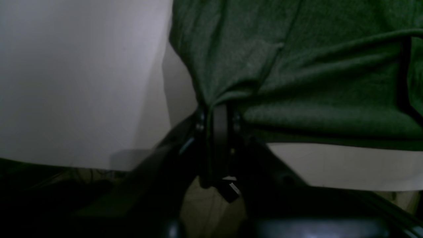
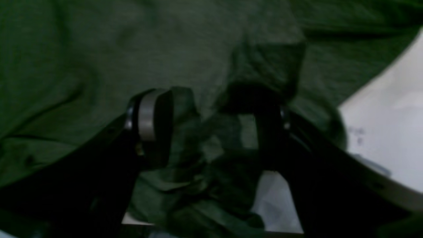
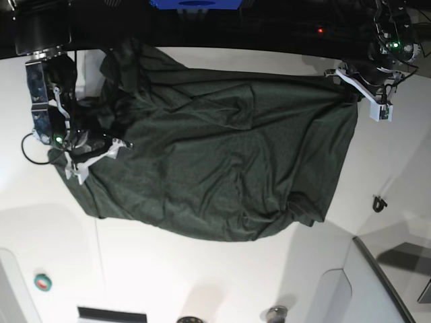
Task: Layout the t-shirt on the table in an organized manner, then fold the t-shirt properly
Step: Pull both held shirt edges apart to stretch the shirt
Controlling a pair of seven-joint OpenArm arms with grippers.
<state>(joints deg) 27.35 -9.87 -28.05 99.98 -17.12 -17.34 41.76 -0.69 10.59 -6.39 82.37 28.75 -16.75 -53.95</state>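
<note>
Green cloth of the t-shirt (image 3: 222,161) is pinched by the clenched left claw (image 1: 219,115); the right claw (image 2: 211,119) is seen parted around blurred folds on the counter (image 3: 202,269).

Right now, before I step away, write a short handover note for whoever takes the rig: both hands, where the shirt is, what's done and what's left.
Left hand: shut on a corner of the t-shirt, cloth bunched between its tips.
Right hand: open, jaws apart, crumpled cloth lying between them, not clamped.
T-shirt: spread across the white table, wrinkled and skewed, bunched near the right hand.
Done: rough spread.
Left: flatten, square it up, then every fold.
</note>
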